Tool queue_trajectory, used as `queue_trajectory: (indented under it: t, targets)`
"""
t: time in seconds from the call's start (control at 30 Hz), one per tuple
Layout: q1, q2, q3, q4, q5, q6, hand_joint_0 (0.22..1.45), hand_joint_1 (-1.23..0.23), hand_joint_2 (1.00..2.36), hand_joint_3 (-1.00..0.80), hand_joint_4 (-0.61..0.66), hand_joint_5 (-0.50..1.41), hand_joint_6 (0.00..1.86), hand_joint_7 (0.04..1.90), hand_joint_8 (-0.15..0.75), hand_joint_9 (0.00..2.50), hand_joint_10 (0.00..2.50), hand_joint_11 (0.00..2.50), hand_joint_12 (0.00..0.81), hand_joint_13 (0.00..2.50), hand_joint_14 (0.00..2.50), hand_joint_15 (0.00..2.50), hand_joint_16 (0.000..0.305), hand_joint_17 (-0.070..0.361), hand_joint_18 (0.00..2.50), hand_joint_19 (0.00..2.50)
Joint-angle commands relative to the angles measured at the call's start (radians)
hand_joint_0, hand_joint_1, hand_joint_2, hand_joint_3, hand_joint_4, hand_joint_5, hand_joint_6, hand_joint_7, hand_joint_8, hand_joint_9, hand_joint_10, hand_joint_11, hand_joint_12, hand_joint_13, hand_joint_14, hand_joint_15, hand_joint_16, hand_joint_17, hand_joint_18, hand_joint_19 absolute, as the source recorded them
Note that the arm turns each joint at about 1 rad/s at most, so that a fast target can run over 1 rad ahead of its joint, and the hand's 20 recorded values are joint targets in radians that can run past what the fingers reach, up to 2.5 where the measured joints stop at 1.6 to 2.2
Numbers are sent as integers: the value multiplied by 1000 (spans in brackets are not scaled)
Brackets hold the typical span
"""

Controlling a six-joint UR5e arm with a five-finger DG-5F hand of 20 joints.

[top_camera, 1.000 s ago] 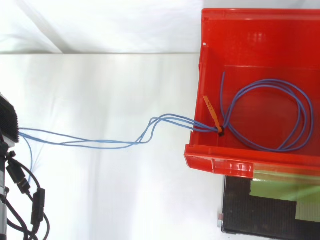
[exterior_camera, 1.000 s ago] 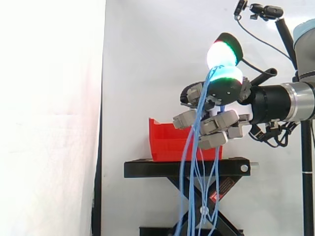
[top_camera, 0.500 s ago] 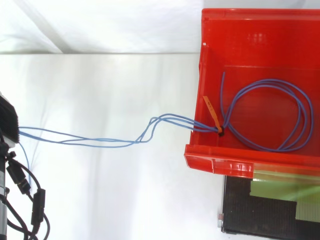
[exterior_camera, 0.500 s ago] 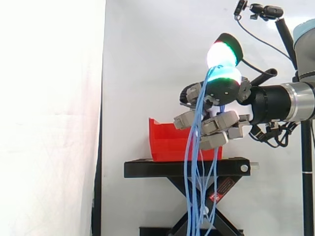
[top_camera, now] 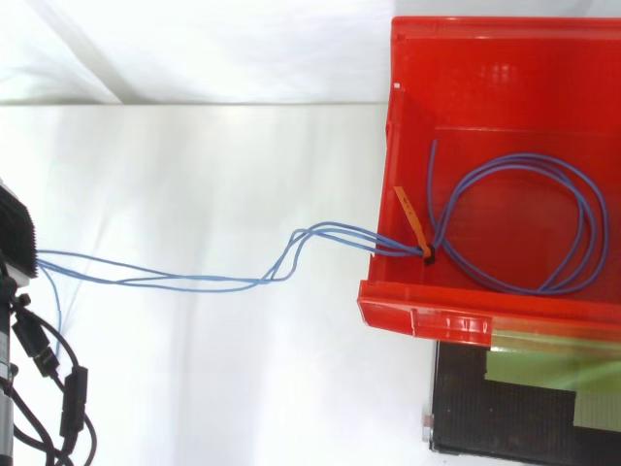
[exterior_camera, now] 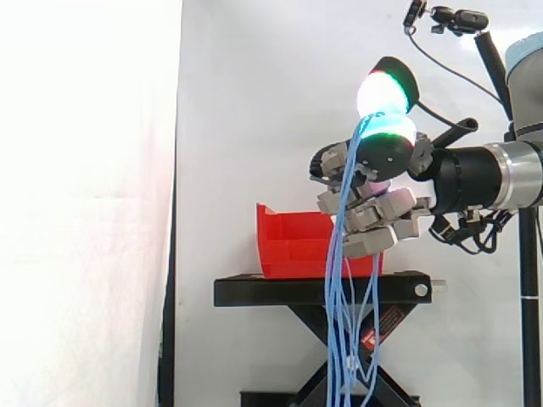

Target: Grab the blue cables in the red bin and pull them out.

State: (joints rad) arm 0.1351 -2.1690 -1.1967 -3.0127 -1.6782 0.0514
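Note:
My hand (exterior_camera: 373,212) is in the air to the right of and above the red bin (exterior_camera: 293,246), its fingers curled. Two glowing green-and-white fingertips (exterior_camera: 389,127) pinch a bunch of thin blue cables (exterior_camera: 344,254) at the top. The strands hang straight down past the bin and the stand. From above, a loop of blue cables (top_camera: 572,214) lies inside the red bin (top_camera: 417,320), bound with an orange tie (top_camera: 411,223). Several strands (top_camera: 223,280) run from it over the bin's left wall to the view's left edge.
The bin rests on a black scissor stand (exterior_camera: 322,290) before the white curtain. A dark part of the robot (top_camera: 14,233) sits at the top view's left edge. The stand's black top with a greenish patch (top_camera: 534,388) shows below the bin.
The hanging strands have swung together into a narrower bunch under the hand. The curled fingers have drawn in slightly. The loop in the bin has not moved.

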Motion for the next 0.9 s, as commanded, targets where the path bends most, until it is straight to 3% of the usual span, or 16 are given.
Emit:
queue_trajectory:
  t: [0.0,0.23,0.3,0.37,0.43,0.87]
  targets:
    - [1,0,-1,0,0,0,764,-899,1000,-1000,96,857,571,480,325,655,1009,1222,345,1327,6,1462,51,115,947,1178]
    - [0,0,-1,0,0,0,771,-899,1000,-1000,101,865,573,473,314,687,1006,1227,341,1356,1,1514,50,112,959,1184]
    - [1,0,-1,2,0,0,772,-908,1000,-1000,101,863,573,482,313,688,1006,1225,350,1349,96,1500,49,111,962,1186]
    - [1,0,-1,2,-2,0,772,-924,1000,-1000,109,864,576,477,312,687,1016,1217,354,1297,413,1390,49,110,974,1205]
    - [0,1,0,2,-2,0,769,-937,1000,-1000,118,864,579,478,314,683,1021,1215,351,1288,479,1371,49,109,981,1203]
    - [3,0,0,3,-2,0,742,-996,1000,-1000,209,793,691,401,335,675,947,1209,374,1287,388,1422,51,114,971,1194]
